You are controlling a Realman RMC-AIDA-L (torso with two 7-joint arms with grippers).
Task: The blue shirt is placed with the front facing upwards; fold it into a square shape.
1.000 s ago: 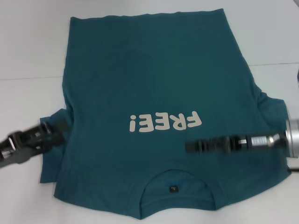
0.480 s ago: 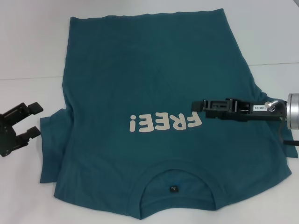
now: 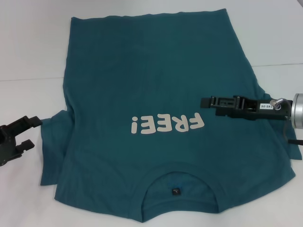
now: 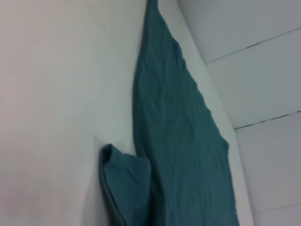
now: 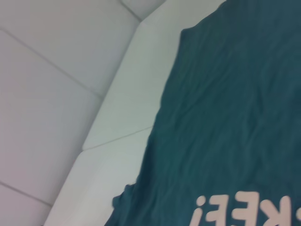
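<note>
White desk (image 3: 28,56) lay beneath everything. Left pincer (image 3: 26,132), jaws apart, sat beside the shirt's (image 3: 151,85) left sleeve; right pincer (image 3: 204,101), its state unclear, hovered over the chest. Shirt lay flat, lettering up.

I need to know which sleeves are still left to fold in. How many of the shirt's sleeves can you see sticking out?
2: the left-side sleeve of the blue shirt juts out near the left gripper. The other, under the right gripper, juts out too.
</note>
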